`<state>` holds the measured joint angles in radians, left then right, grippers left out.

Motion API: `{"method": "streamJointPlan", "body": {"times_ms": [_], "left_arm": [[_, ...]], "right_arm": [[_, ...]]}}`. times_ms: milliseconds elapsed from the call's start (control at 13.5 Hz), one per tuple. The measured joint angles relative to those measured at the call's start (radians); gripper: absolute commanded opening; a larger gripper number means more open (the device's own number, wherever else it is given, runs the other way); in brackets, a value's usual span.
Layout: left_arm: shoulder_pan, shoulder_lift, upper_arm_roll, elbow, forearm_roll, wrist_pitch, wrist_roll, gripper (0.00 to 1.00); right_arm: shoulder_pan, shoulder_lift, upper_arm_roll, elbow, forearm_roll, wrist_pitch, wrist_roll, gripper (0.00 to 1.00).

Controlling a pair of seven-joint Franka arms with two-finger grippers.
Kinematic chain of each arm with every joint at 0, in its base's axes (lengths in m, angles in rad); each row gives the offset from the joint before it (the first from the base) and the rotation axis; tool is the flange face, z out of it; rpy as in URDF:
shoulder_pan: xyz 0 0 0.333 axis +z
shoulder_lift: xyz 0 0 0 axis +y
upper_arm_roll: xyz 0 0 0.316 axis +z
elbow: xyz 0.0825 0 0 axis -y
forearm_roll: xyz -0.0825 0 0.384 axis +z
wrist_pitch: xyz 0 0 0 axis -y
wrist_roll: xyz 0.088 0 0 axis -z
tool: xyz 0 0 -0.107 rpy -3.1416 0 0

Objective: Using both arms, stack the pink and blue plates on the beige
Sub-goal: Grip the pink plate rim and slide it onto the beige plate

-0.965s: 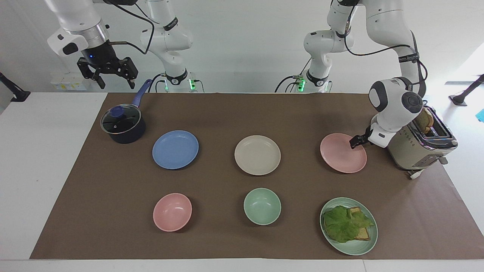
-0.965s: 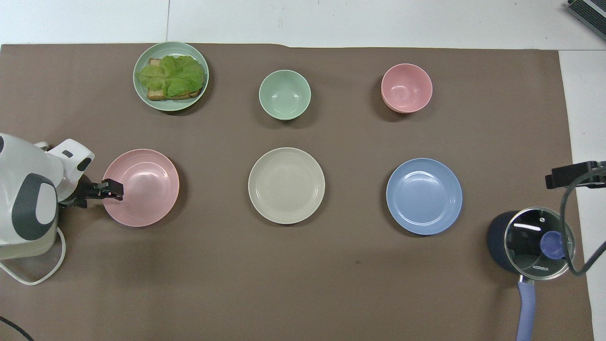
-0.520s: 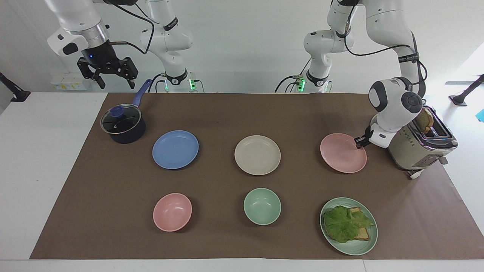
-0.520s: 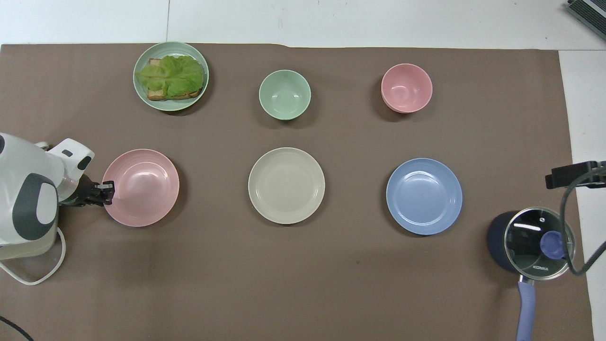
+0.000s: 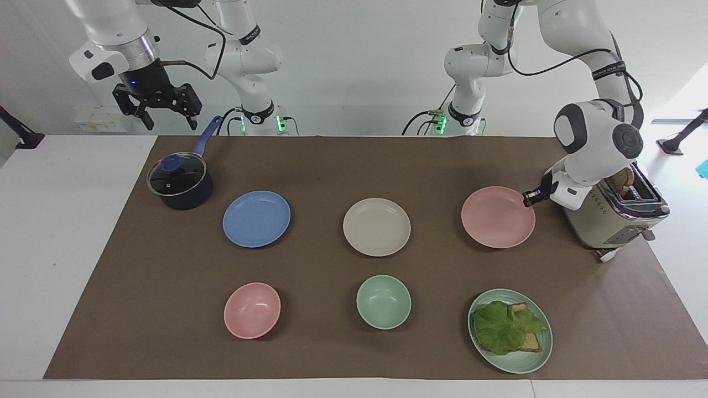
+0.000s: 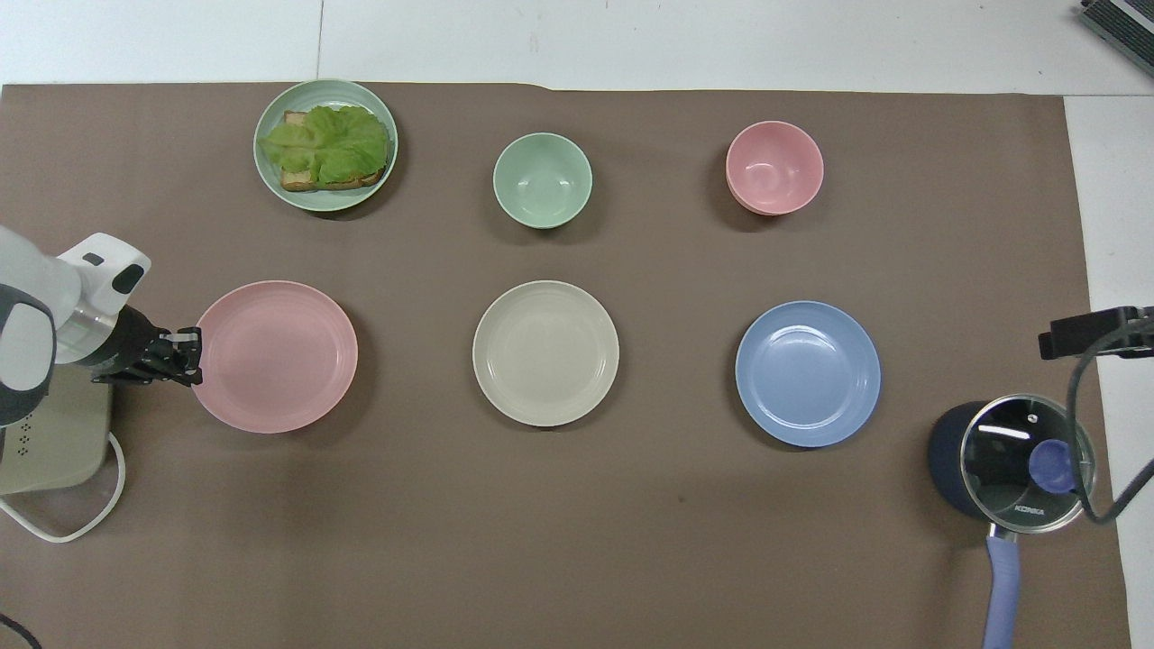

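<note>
The pink plate (image 5: 498, 217) (image 6: 275, 356) hangs just above the mat near the left arm's end, roughly level. My left gripper (image 5: 528, 198) (image 6: 191, 350) is shut on its rim, on the edge toward the toaster. In the middle of the mat lies the beige plate (image 5: 376, 226) (image 6: 545, 352). The blue plate (image 5: 256, 219) (image 6: 808, 373) lies beside it toward the right arm's end. My right gripper (image 5: 170, 122) waits open, high over the pot's end of the table, holding nothing.
A beige toaster (image 5: 614, 215) (image 6: 50, 442) stands right by the left gripper. A dark lidded pot (image 5: 180, 182) (image 6: 1010, 460) sits beside the blue plate. Farther from the robots lie a pink bowl (image 5: 251, 309), a green bowl (image 5: 383, 302) and a green plate (image 5: 511, 367) holding toast and lettuce.
My left gripper drew back to the pink plate's rim, shut on it and lifted it off the mat. The right arm barely moved.
</note>
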<state>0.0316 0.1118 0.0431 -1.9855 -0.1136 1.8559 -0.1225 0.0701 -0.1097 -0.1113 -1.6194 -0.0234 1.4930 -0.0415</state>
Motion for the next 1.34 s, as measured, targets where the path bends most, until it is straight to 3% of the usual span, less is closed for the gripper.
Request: {"method": "streamJointPlan", "body": {"times_ms": [297,594,965,1336], "left_arm": [[-0.011,-0.031,-0.019,0.038,-0.154,-0.066,0.001,0.00],[-0.159,-0.031,-0.033,0.036,-0.248,-0.058,-0.043,0.00],[-0.335,-0.032,-0.039,0.018,-0.277,0.062,-0.183,0.00],[-0.488,-0.013,-0.039,-0.072,-0.287,0.283,-0.298,0.00]], "right_arm": [[0.000,0.000,0.000,0.000,0.000,0.000,0.000,1.00],[0.000,0.000,0.000,0.000,0.000,0.000,0.000,1.00],[0.000,0.000,0.000,0.000,0.000,0.000,0.000,1.00],[0.000,0.000,0.000,0.000,0.000,0.000,0.000,1.00]]}}
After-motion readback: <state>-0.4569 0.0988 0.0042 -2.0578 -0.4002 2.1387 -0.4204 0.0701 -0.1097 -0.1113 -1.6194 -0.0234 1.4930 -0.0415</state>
